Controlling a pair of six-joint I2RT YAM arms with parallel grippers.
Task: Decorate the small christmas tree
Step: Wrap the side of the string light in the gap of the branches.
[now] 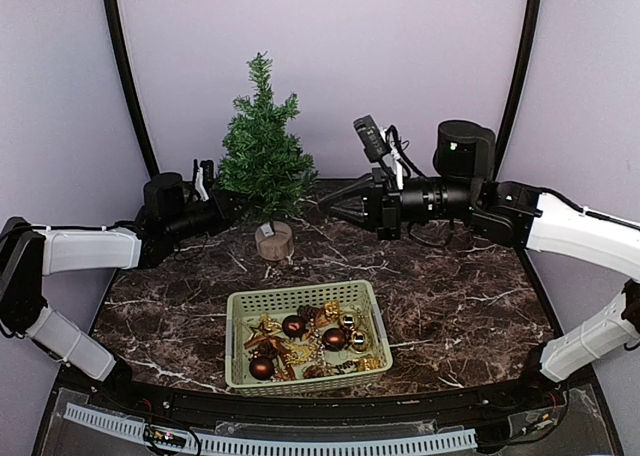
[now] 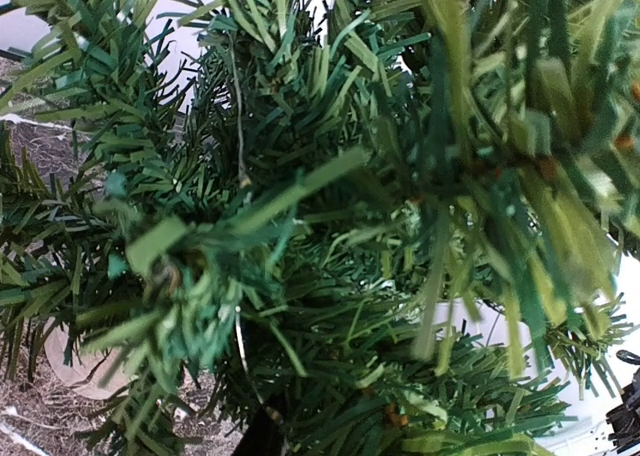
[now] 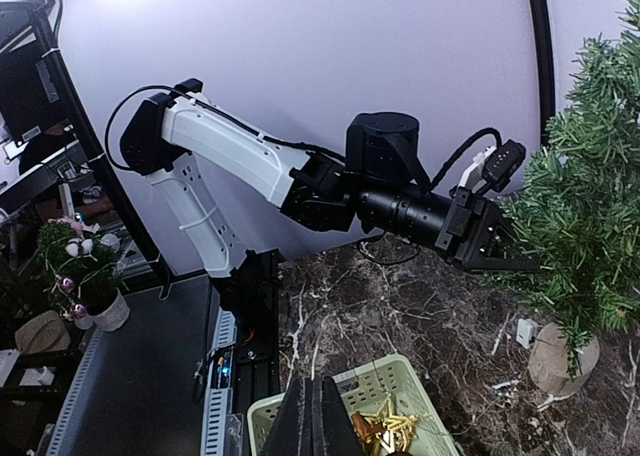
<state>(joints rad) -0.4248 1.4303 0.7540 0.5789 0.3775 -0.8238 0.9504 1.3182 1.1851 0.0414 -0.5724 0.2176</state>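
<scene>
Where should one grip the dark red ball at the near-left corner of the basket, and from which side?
Probably across its round middle, from straight above: the dark red ball lies uncovered, and the walls of the basket block any sideways approach.

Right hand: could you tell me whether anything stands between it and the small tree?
Nothing visible does: only open space separates the right hand from the tree; the left hand is on its other side.
</scene>
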